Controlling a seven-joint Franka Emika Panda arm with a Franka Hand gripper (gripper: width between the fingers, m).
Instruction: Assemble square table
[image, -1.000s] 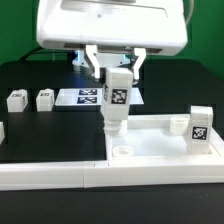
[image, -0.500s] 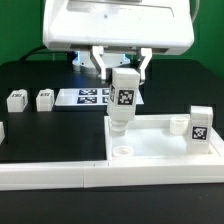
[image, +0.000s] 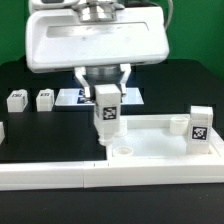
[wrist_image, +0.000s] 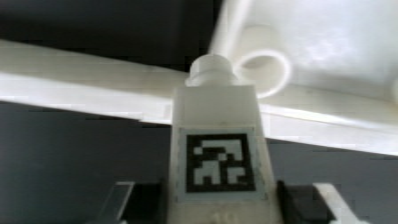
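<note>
**One leg clamped, tip just beside a corner socket**

One white leg (image: 107, 115) hangs upright in my jaws, which are clamped on its upper part from both sides. Its black-and-white tag faces the exterior camera. The leg's lower end is down at the corner of the square table top (image: 160, 140) that lies toward the exterior view's left. In the wrist view the narrow tip sits just beside the round corner socket (wrist_image: 267, 72), not inside the ring. I cannot tell whether it touches the rim.

The top lies flat on the black desk (image: 50, 130). A second leg (image: 199, 124) stands upright on the top at the exterior view's right. Two spare legs (image: 15, 99) (image: 44, 98) rest side by side on the desk at the exterior view's left, well apart from the top. The marker board (image: 82, 96) lies behind the arm. The long border rail (image: 50, 172) runs along the front edge, touching the top's near side.
</note>
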